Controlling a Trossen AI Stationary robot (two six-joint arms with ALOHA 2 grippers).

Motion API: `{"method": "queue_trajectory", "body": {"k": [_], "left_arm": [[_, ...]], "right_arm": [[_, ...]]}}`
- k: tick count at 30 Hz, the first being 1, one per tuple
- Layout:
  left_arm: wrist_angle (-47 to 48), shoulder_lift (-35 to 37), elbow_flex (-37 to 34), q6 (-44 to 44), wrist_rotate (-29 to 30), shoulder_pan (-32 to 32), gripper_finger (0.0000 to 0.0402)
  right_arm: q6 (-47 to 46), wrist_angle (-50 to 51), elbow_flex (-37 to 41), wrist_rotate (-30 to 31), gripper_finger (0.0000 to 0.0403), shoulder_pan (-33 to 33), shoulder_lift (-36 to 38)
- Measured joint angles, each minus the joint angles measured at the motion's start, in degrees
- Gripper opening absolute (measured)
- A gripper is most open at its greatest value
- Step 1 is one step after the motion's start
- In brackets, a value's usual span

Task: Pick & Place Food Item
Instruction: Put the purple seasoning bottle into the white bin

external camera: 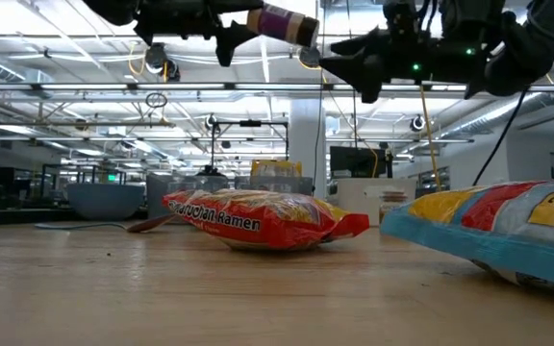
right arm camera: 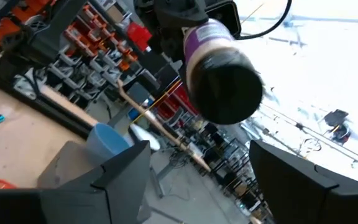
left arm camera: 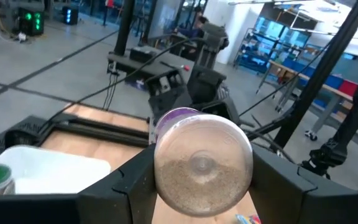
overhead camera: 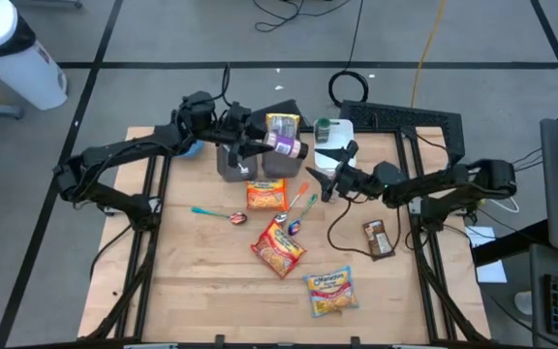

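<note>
left gripper [overhead camera: 260,145] is raised above the rear of the table [overhead camera: 201,281], fingers clamped on a purple-labelled spice jar [overhead camera: 287,145] held sideways, dark lid toward the right arm. right gripper [overhead camera: 325,181] hangs close by, facing the jar, fingers spread wide and holding nothing. a grey bin [overhead camera: 232,163] sits below the jar. ramen packets [overhead camera: 277,244] lie on the table; one other item, possibly a chocolate bar [overhead camera: 378,238], lies well apart.
</note>
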State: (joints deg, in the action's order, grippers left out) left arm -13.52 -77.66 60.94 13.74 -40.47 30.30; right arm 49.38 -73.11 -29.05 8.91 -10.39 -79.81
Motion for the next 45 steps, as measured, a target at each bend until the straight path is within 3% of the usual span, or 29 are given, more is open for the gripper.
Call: {"method": "queue_trajectory", "body": {"k": [10, 16, 26, 31, 40, 45], "left_arm": [[-0.27, 0.01, 0.01, 0.33, 0.48, -0.76, 0.0205], [-0.30, 0.03, 0.03, 0.15, 0.70, -1.24, 0.0221], [-0.11, 0.03, 0.03, 0.13, 0.57, -1.57, 0.0208], [-0.09, 0.03, 0.03, 0.13, 1.53, -1.59, 0.0221], [1.01, 0.01, 0.03, -0.10, 2.41, -1.57, 0.0205], [1.44, 0.01, 0.03, -0.52, 2.93, -1.57, 0.0223]], "right_arm": [[2.55, -5.12, -5.14, 0.02, 0.0267, -0.11, -5.34], [2.98, -6.32, -7.16, -0.17, 0.0267, -0.13, -5.65], [2.27, -3.77, -8.07, -2.99, 0.0266, -1.27, -5.66], [2.70, -3.77, -8.07, -3.61, 0.0249, -1.27, -5.66], [3.74, -3.86, -8.05, -6.12, 0.0211, -1.16, -5.66], [3.87, -3.75, -8.01, -6.04, 0.0205, -1.16, -5.66]]}}
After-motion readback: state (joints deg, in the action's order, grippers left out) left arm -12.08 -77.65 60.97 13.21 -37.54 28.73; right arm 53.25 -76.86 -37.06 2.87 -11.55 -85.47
